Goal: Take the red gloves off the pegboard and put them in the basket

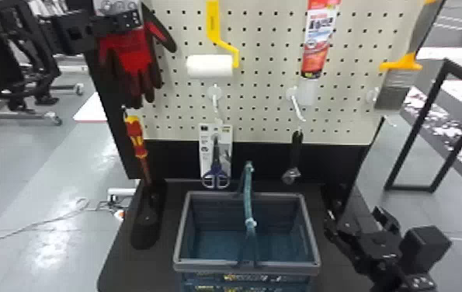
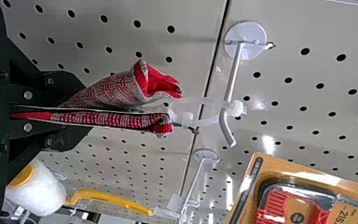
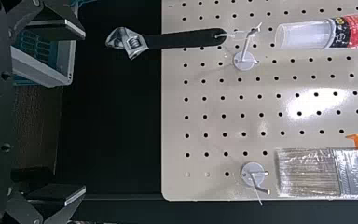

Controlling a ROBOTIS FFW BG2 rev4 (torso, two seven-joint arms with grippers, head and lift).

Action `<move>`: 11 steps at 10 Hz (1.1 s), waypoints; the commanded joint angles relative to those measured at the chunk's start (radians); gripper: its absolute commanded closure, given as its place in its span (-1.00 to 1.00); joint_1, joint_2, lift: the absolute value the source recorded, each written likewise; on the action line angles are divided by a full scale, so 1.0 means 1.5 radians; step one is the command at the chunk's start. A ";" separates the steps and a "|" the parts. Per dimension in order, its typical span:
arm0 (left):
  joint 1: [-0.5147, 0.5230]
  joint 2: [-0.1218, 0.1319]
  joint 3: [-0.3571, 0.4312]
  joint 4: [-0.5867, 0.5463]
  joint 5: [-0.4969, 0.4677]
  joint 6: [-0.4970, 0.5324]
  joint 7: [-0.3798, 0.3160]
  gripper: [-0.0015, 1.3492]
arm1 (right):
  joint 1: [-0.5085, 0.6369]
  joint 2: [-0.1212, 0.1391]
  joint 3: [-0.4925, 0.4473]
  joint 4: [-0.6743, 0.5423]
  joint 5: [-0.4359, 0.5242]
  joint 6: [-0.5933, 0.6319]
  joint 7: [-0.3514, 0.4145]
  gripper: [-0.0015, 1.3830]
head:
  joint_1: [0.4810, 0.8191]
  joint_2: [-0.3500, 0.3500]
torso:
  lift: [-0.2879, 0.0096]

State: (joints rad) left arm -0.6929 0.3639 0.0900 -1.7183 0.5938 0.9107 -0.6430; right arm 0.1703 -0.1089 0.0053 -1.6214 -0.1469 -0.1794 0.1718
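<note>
My left gripper (image 1: 123, 24) is at the pegboard's upper left in the head view, with the red gloves (image 1: 134, 54) hanging below it, dark fingers down. Seen from the left wrist, the gripper (image 2: 161, 116) is shut on the cuff of the red gloves (image 2: 116, 120), while another part of the cuff bulges out beside the fingers. A clear tie loops from the cuff to a metal hook (image 2: 233, 79) and is still around it. The basket (image 1: 247, 268) stands on the dark base below the board, its handle upright. To its right, my right gripper (image 1: 358, 223) is low; its wrist view shows the gripper (image 3: 80, 112) open and holding nothing.
On the pegboard (image 1: 264, 93) hang a paint roller (image 1: 209, 66), a red tube (image 1: 319, 42), a brush (image 1: 393, 87), scissors (image 1: 216, 171), a wrench (image 1: 296, 155) and a screwdriver (image 1: 137, 139). A packaged tool (image 2: 298, 200) is near the hook in the left wrist view.
</note>
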 commanded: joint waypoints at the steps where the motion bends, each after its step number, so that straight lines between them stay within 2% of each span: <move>1: 0.008 -0.007 0.001 -0.017 0.004 0.001 0.006 0.80 | 0.000 0.000 0.000 0.000 0.000 0.000 0.000 -0.80 | -0.60 0.00 | 0.26; 2: 0.018 -0.012 0.012 -0.044 -0.002 0.017 0.027 0.80 | 0.001 0.000 0.000 0.000 -0.001 0.000 0.000 -0.80 | -0.60 0.00 | 0.26; 6: 0.023 -0.010 0.022 -0.058 -0.002 0.030 0.035 0.80 | 0.002 -0.002 0.000 -0.001 -0.003 0.002 0.000 -0.80 | -0.60 0.00 | 0.26; 11: 0.045 -0.020 0.027 -0.118 0.039 0.045 0.091 0.80 | 0.002 -0.002 0.001 -0.001 -0.003 0.008 0.000 -0.80 | -0.60 0.00 | 0.26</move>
State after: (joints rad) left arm -0.6294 0.3359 0.1306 -1.8835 0.6448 0.9783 -0.5089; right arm 0.1733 -0.1120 0.0050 -1.6230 -0.1519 -0.1680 0.1718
